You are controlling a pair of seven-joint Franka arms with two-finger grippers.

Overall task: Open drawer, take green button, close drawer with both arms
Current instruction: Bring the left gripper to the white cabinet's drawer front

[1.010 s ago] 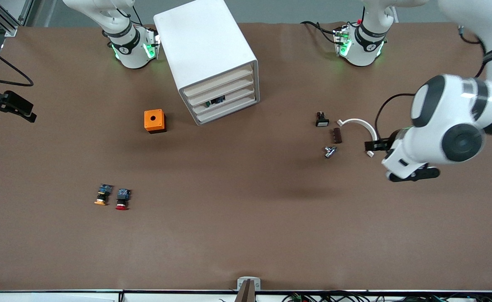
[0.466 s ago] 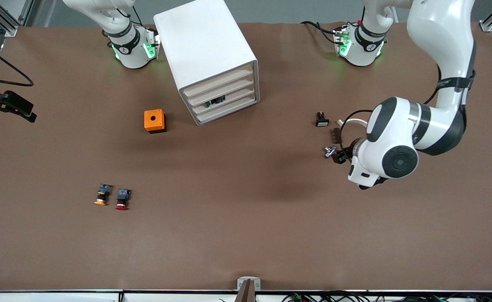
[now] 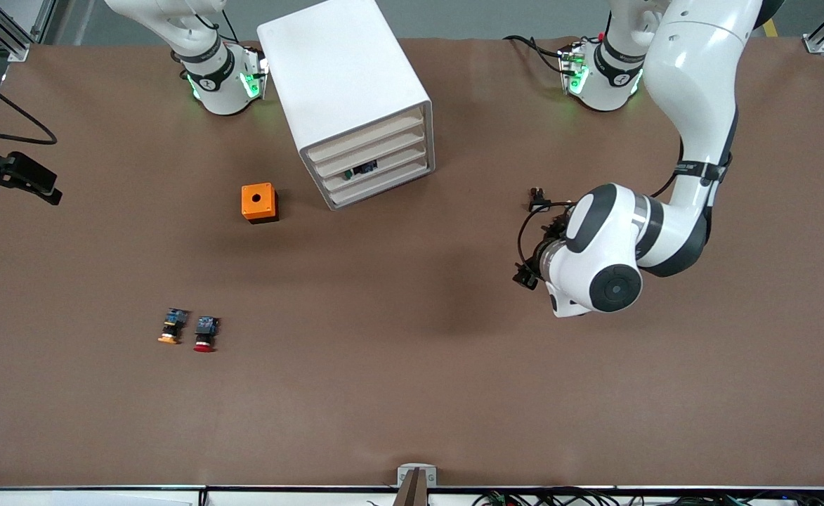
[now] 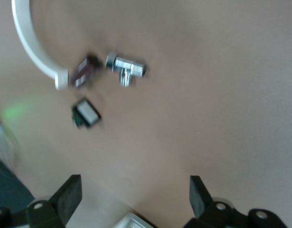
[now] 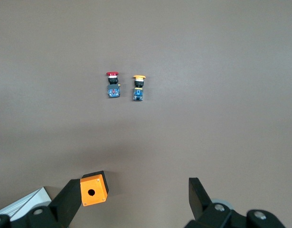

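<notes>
The white cabinet (image 3: 345,84) stands between the two arm bases, its four cream drawer fronts all pushed in. A small dark item with green and blue (image 3: 360,169) shows at the front of the third drawer down (image 3: 383,169); I cannot tell whether it is the green-capped button. My left arm's wrist (image 3: 598,270) hangs over small parts toward the left arm's end of the table. My left gripper (image 4: 135,202) is open and empty. My right gripper (image 5: 131,204) is open and empty, high over the orange box (image 5: 94,188); it is at the left edge of the front view.
The orange box (image 3: 259,202) with a round hole sits beside the cabinet. A red-capped button (image 3: 204,334) and a yellow-orange-capped one (image 3: 171,327) lie nearer the front camera. A white curved piece (image 4: 32,42), a metal fitting (image 4: 127,69), a brown part (image 4: 84,71) and a black switch (image 4: 86,113) lie under the left arm.
My left arm has swung in from the table's end toward the cabinet and now covers most of the small parts. The cabinet, drawers and right arm have not visibly changed.
</notes>
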